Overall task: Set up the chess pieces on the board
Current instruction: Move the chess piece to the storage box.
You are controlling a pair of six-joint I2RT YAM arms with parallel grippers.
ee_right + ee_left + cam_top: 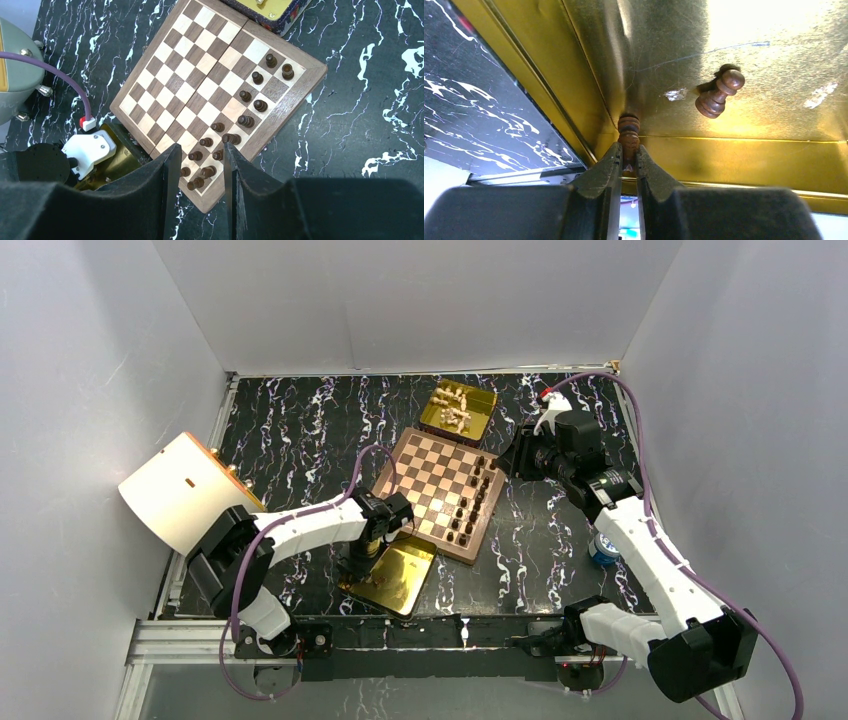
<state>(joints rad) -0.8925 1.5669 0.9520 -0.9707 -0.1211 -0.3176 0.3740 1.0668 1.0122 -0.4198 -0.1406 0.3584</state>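
The chessboard (437, 490) lies mid-table, also in the right wrist view (200, 80). Several dark brown chess pieces (472, 505) stand in two rows along its right side (245, 107). My left gripper (360, 558) reaches into the near gold tray (405, 585) and is shut on a dark brown chess piece (628, 135) at the tray's corner. Another dark pawn (719, 93) lies on its side on the tray floor (774, 60). My right gripper (200, 150) is open and empty, high above the board's right edge (515, 462). Pale cream pieces (455, 408) lie in the far gold tray (482, 402).
A white and orange rounded object (180, 490) stands at the left. A small blue can (603, 549) sits on the table by the right arm. The table is black marble with white veins (300, 430), walled by grey panels.
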